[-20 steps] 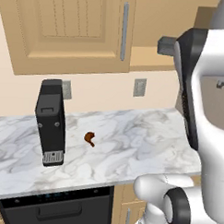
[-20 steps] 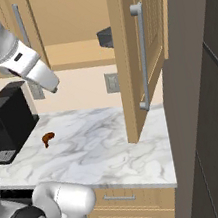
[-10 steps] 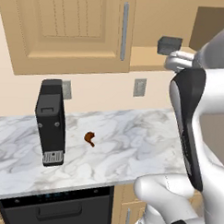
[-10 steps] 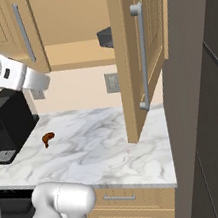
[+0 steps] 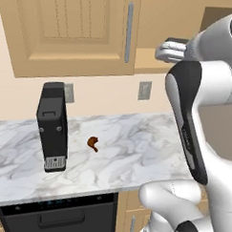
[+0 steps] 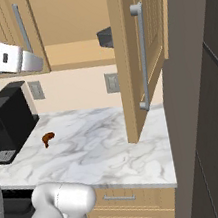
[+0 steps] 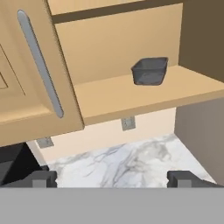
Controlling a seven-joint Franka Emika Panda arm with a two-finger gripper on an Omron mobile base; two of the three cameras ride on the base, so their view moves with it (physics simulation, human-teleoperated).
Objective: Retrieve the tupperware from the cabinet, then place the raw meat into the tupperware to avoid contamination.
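Observation:
The tupperware point(image 7: 150, 71), a small dark grey box, stands on the wooden shelf of the cabinet point(image 7: 131, 94), ahead of my gripper point(image 7: 111, 179) and a little to its right, well apart from it. The fingertips point(image 7: 41, 178) stand wide, open, with nothing between them. From the left base the tupperware point(image 5: 167, 47) peeks out beside my arm; from the right base the tupperware point(image 6: 104, 37) is half hidden by the open cabinet door point(image 6: 134, 51). The raw meat point(image 5: 93, 143) point(image 6: 48, 138), a small reddish-brown drumstick, lies on the marble counter point(image 5: 135, 147).
A tall black appliance point(image 5: 53, 127) point(image 6: 8, 118) stands on the counter left of the meat. The closed left cabinet door point(image 7: 26, 78) with its grey bar handle point(image 7: 39, 65) hangs close on the gripper's left. The open door juts out over the counter's right part.
My arm has swung and folded so its upper link now stands in front of the shelf in the left base view. The gripper stayed open. Tupperware and meat have not moved.

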